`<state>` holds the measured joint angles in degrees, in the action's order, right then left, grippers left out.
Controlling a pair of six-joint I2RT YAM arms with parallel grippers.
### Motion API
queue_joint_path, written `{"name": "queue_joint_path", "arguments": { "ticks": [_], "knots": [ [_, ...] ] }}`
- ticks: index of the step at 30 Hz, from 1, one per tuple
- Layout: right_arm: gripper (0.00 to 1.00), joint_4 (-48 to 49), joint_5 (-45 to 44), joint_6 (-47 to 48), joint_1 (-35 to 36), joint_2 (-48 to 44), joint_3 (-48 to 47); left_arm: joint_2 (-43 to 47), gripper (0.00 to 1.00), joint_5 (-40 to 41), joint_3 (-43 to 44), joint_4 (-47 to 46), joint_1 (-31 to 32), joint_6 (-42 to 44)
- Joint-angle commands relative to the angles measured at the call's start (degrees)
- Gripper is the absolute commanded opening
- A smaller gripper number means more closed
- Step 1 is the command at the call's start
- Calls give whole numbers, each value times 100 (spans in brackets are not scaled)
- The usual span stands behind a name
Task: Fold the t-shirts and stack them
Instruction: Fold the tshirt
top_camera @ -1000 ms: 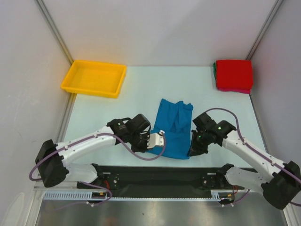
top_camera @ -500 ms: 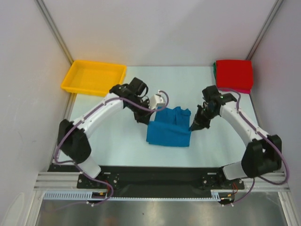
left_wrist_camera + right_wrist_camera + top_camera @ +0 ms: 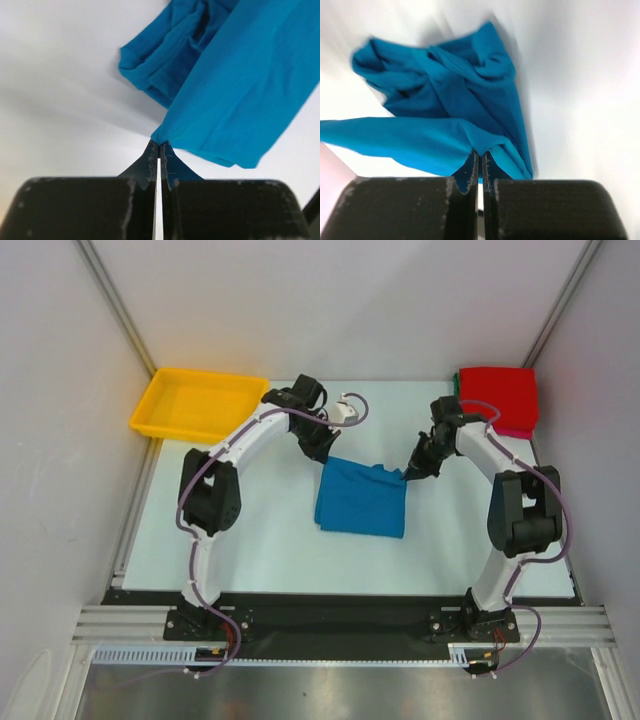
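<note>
Blue t-shirt [image 3: 360,502] on pale table [image 3: 250,530]

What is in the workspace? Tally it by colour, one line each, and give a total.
Blue t-shirt: 1
Red t-shirt: 1, layers beneath it uncountable
Yellow tray: 1
Total: 3

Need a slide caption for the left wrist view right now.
Left gripper shut on an edge of the blue t-shirt, the rest stretched out over the white table.
</note>
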<state>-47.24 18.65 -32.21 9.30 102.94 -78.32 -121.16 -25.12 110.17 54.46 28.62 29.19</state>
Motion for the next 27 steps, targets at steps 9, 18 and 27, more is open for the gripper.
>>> {"name": "queue_joint_path", "arguments": {
  "ticks": [9,18,27],
  "knots": [
    [0,909,-73,-216,-218,718,-648,-504,0,526,426,-717,-111,-580],
    [55,1428,-459,-85,-411,1176,-1238,-865,46,797,470,-1103,-146,-959],
    [36,1507,-1145,804,-342,-650,148,100,53,1125,314,-1059,-410,-1812]
  ]
}}
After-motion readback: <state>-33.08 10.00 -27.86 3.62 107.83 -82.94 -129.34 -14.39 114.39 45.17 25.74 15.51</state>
